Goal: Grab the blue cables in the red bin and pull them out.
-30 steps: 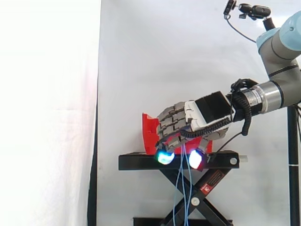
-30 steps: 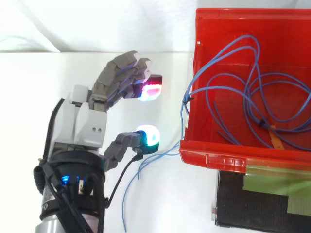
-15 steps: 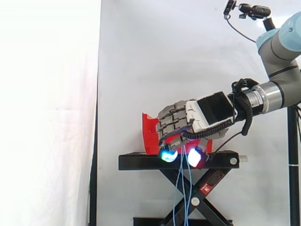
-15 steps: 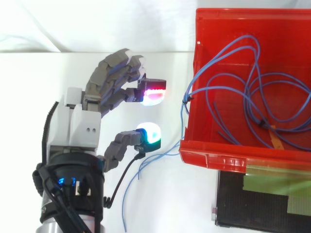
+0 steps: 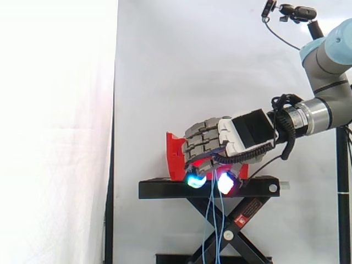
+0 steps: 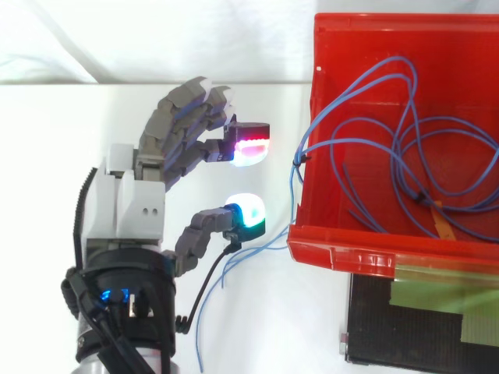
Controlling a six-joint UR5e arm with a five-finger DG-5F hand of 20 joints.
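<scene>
From above, the blue cables lie as loose, overlapping loops across the floor of the red bin, with no single long axis inside it. One bundle climbs the bin's left wall, crosses the rim, and the strands then trail away to the left and toward the near edge over the white surface. From the side I see those same thin strands hanging nearly straight down past the front of the black stand and its crossed legs. The hand sits just left of the bin, outside it, palm turned toward the wall. Its fingers are loosely bent rather than clenched. Their red-white pad and the thumb's white-green pad are held apart with a clear gap, and I see nothing pinched between them. The trailing strands pass just beneath the thumb tip. The bin's left wall stands between the hand and the loops. The bin is smooth, glossy plastic with a rolled front lip. The cables are slim, round and springy-looking. The hand is grey, jointed segments on a white block, and the arm comes in from the right before the white curtain.
</scene>
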